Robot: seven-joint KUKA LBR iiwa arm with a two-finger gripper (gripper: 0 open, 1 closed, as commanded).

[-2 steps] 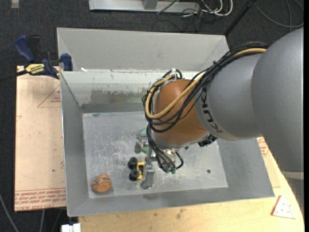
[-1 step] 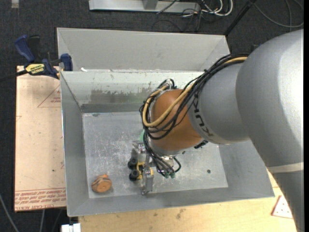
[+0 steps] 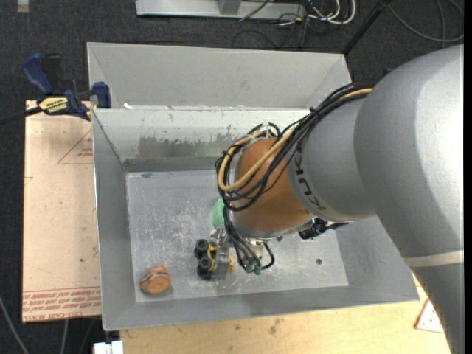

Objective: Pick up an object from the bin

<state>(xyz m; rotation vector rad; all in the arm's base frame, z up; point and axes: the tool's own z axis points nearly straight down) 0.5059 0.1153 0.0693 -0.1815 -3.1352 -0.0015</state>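
My gripper [image 3: 221,245] is low over the bin floor near the front middle, mostly hidden under the arm's orange cover. Right at its tip lies a small black and yellow thing with dark round parts [image 3: 206,260], like a toy; whether the gripper touches it I cannot tell. A green thing [image 3: 218,214] peeks out just behind the gripper, half covered by the arm. An orange-brown round thing [image 3: 155,280] lies apart in the front left corner of the bin.
The large grey arm and its cables cover the right half of the bin. Bare scratched floor lies to the left and behind the gripper, up to the bin's slanted back and left walls.
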